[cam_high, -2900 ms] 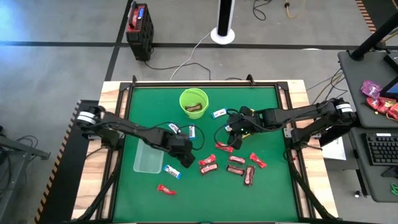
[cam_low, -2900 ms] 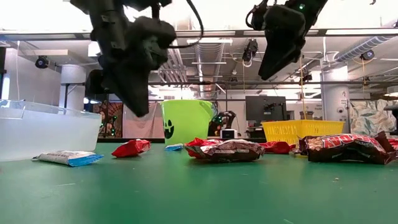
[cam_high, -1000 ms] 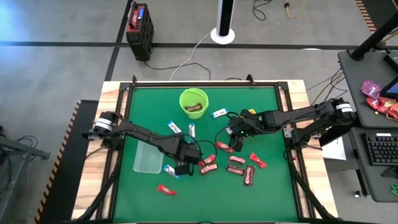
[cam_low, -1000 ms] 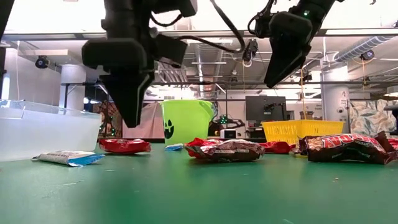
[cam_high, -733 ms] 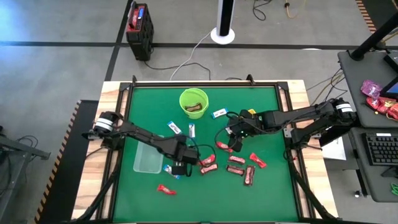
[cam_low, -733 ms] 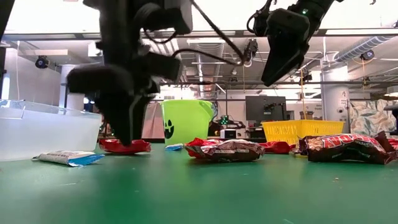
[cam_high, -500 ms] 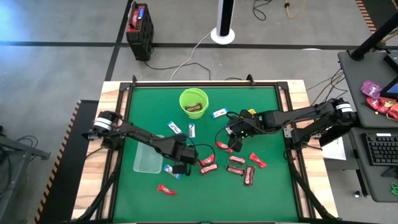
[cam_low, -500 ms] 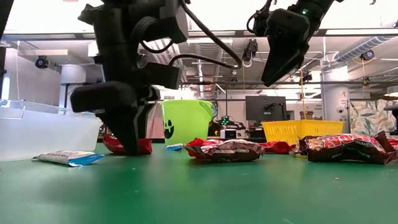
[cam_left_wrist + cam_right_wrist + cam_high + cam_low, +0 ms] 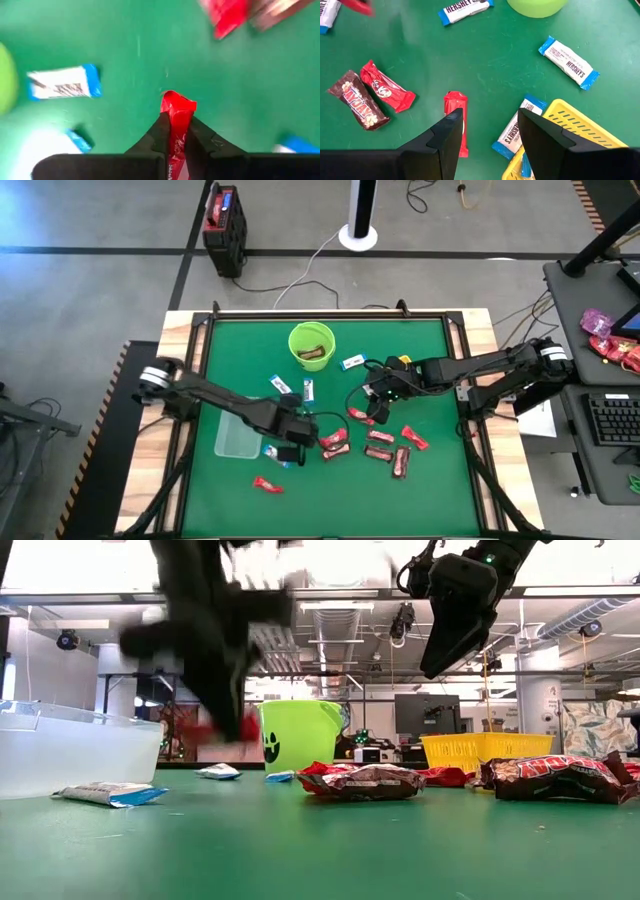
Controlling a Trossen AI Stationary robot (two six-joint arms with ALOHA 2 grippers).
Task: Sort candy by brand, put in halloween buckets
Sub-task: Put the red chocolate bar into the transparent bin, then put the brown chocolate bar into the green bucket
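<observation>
My left gripper (image 9: 294, 444) (image 9: 177, 121) is shut on a red candy (image 9: 224, 730), just right of the clear tub (image 9: 238, 435) (image 9: 70, 750). My right gripper (image 9: 376, 408) (image 9: 487, 120) (image 9: 436, 660) hangs open above the table, over a red candy (image 9: 455, 122) lying flat beside the yellow tray (image 9: 560, 145) (image 9: 486, 749). The lime-green bucket (image 9: 311, 345) (image 9: 300, 736) holds a brown bar. Red and brown candies (image 9: 385, 450) lie in a cluster near the right gripper. Blue-and-white ones (image 9: 309, 390) (image 9: 568, 62) lie scattered. My left gripper pinches the red candy between its two fingers, coming from above. One end of the wrapper (image 9: 178, 106) sticks out past the fingertips. The candy is lifted clear of the table; motion blur in the low view hides finer detail.
A blue-and-white bar (image 9: 275, 452) (image 9: 108, 793) lies by the tub's near corner, and a lone red candy (image 9: 267, 484) lies nearer the table's near edge. Cables run across the green mat (image 9: 430, 340) near both arms. A raised rim frames the table.
My left gripper came down onto a red candy beside the tub, shut on it, and has now risen with it. The candy is lifted clear, which uncovers a blue-and-white bar behind it in the low view. My right gripper has kept still.
</observation>
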